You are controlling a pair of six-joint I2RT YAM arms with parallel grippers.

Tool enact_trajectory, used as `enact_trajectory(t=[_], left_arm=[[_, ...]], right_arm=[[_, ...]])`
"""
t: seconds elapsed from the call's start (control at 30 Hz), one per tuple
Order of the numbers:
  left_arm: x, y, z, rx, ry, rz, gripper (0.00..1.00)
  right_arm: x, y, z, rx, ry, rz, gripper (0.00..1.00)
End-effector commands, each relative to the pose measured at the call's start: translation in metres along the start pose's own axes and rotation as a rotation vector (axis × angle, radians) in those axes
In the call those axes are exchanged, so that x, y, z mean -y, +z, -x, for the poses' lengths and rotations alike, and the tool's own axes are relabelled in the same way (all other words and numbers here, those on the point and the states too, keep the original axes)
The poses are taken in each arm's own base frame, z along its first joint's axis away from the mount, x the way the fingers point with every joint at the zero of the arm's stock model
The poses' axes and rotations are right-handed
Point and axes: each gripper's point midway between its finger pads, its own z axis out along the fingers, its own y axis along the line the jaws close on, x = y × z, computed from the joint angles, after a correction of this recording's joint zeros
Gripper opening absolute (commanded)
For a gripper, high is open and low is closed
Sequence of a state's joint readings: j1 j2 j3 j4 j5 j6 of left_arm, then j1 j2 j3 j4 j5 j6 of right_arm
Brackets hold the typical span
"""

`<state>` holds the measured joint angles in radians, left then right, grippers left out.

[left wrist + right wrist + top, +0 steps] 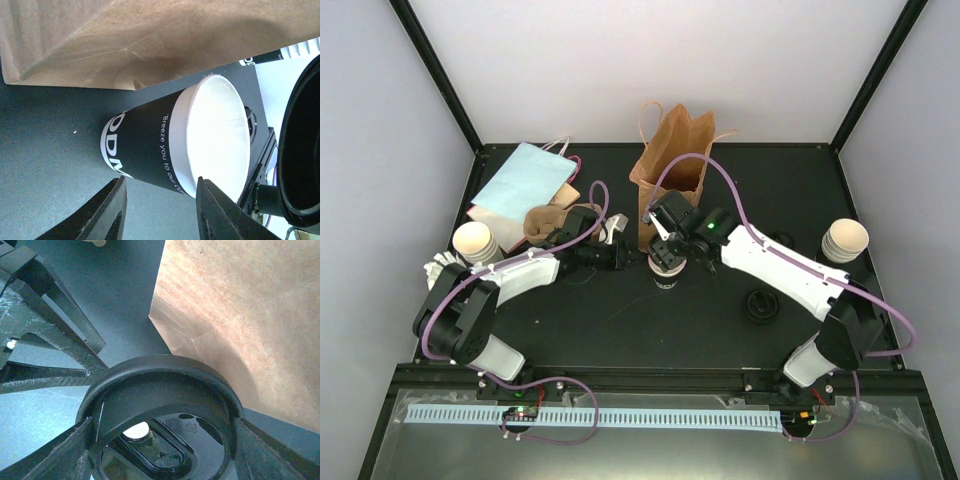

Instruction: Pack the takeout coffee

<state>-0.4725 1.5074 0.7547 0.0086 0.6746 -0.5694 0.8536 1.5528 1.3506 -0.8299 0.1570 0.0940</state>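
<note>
One takeout coffee cup [667, 272], black outside and cream inside, stands lidless in front of the brown bag [675, 160]. In the left wrist view the cup [150, 145] lies just past my left gripper [162, 192], which is open; one fingertip overlaps the rim and nothing sits between the fingers. That gripper [623, 250] is left of the cup. My right gripper [665, 245] hovers over the cup, shut on a round black lid [160, 385], pinched by its edges between both fingers [75, 455]. The lid [300, 150] hangs close beside the cup's open mouth.
The brown bag [240, 315] stands upright and open just behind the cup. A flat pale-blue bag [525, 180] lies at the back left. Stacks of cups stand at the left [475, 240] and right [845, 238]. Another black lid [760, 305] lies on the table.
</note>
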Motion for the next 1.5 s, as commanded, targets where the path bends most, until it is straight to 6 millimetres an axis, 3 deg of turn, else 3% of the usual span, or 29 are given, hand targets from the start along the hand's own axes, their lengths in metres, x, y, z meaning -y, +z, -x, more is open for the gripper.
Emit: enact_trajectory(t=[0.0,0.3,1.07,1.47], left_arm=[[0.014,-0.006,0.014,0.054,0.052,-0.022,0.4],[0.013,-0.007,0.011,0.053,0.048,-0.023,0.4],[0.011,-0.004,0.009,0.042,0.038,-0.028,0.4],[0.015,-0.008,0.013,0.062,0.047,-0.03,0.39]], right_arm=[[-0.001,-0.003,-0.008,-0.071,-0.021,-0.006,0.72],[-0.004,0.012,-0.017,-0.148,-0.043,-0.002,0.72],[-0.008,0.034,-0.009,-0.192,-0.056,-0.001,0.72],[-0.007,0.022,-0.001,-0.187,-0.058,-0.002,0.73]])
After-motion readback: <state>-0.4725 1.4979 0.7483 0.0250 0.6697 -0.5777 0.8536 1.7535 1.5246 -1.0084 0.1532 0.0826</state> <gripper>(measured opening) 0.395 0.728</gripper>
